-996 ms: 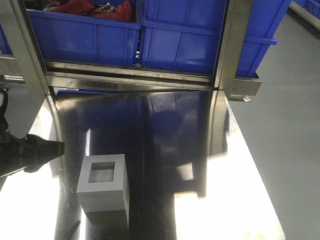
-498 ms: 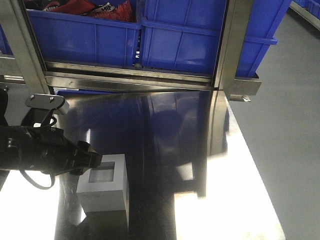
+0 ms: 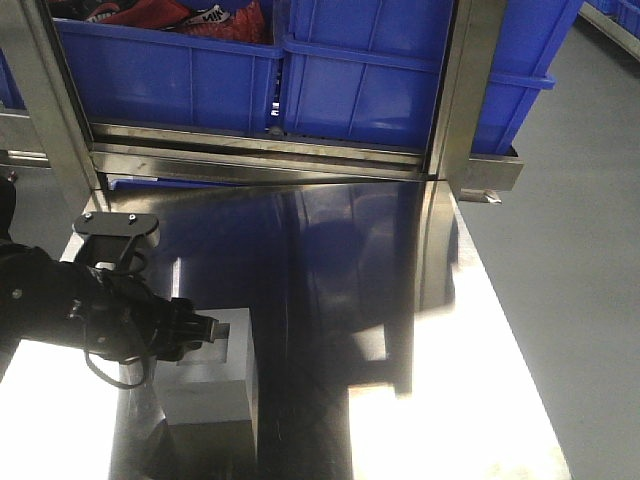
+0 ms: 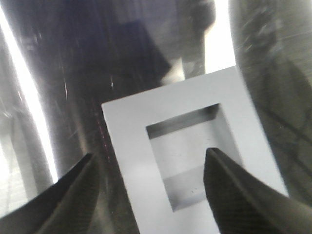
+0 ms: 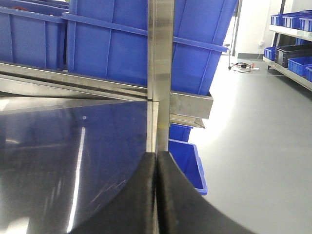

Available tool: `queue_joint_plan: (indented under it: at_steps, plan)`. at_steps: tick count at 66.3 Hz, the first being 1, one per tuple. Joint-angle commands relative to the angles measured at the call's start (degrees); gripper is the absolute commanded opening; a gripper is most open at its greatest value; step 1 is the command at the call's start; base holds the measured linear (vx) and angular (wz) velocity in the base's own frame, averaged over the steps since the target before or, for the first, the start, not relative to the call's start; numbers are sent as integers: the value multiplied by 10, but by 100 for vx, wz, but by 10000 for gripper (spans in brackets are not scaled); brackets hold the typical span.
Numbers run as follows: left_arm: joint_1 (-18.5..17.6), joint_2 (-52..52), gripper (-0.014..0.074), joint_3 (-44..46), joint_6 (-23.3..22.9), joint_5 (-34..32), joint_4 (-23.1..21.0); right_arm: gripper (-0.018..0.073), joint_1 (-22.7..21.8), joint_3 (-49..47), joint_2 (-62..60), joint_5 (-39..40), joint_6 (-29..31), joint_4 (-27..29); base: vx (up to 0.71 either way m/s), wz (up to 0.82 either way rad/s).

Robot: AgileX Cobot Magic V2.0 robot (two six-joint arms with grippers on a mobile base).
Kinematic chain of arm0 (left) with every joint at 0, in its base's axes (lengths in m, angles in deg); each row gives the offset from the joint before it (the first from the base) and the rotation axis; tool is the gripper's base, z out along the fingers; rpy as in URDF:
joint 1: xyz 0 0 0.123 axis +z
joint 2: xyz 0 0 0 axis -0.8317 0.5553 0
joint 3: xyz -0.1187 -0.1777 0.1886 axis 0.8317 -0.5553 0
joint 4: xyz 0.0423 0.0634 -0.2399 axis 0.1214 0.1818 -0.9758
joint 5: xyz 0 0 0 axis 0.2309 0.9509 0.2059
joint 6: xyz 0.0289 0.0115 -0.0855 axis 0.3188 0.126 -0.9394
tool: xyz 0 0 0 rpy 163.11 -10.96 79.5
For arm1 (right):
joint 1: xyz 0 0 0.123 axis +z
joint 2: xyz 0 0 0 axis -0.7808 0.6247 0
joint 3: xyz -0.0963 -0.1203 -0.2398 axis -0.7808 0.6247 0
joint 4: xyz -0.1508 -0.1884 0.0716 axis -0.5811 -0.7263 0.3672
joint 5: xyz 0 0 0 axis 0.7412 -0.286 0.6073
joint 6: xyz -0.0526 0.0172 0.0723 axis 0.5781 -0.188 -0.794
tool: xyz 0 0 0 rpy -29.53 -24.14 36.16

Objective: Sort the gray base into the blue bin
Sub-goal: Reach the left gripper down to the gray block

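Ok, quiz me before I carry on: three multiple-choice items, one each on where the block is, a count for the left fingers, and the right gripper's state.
1. Where is the gray base?
A. On the steel table
B. On the floor
C. Lifted in the air

2. How many fingers of the left gripper are over the base's recess?
A. None
B. One
C. Both

3. What state is the right gripper in?
A. Wide open
B. Shut, holding nothing
C. Shut on the base

Answers:
1 A: it rests on the reflective tabletop.
2 B: one finger is over the recess, the other outside the frame.
3 B: its fingers meet with nothing between them.
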Motion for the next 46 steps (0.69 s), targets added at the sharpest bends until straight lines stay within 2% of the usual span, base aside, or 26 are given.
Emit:
queue_joint_plan:
  at_steps: [1,19,27,35,46]
  plan:
    - [-3,-3,451,18,-17,-17,-5,-9,-3,8,-7,45,3,-6,0,0]
    - [-3,13,449,18,-31,-20,-4,-9,-3,8,-7,45,3,-6,0,0]
    - [-3,18,404,17,-35,-19,-1,-9,-3,8,-7,45,3,-6,0,0]
    - [-3,19,283,17,-35,-20,0,-9,-3,8,-7,45,3,-6,0,0]
    - [-3,19,41,17,-33,-23,0,-9,-3,8,-7,45,3,-6,0,0]
